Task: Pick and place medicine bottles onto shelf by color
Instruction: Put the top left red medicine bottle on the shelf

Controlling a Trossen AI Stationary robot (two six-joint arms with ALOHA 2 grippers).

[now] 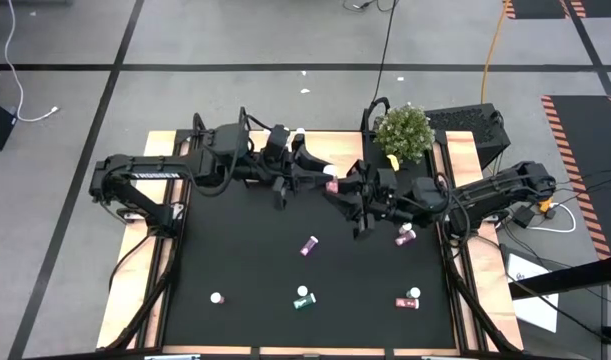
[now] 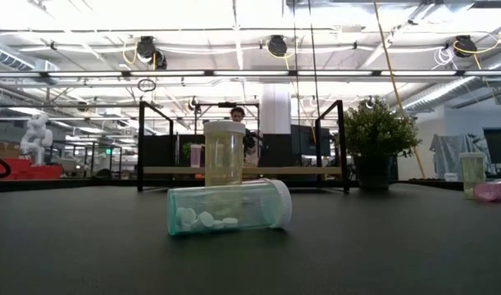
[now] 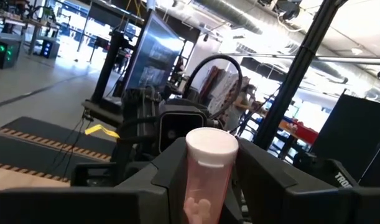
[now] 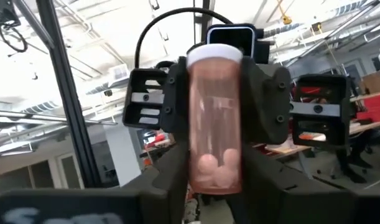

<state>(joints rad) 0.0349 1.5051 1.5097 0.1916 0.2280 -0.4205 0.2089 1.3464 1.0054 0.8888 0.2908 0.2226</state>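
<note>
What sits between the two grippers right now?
A pink bottle, white-capped, between the left gripper and right gripper; both wrist views show fingers on it.

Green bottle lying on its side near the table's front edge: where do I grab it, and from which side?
Take the green bottle by the middle of its body, coming straight down from above, fingers across its round sides. It lies flat, so the cap faces sideways and offers no top grip. The left gripper holds the pink bottle now.

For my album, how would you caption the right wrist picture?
Pink pill bottle passed between two pincers, white cap up.
</note>
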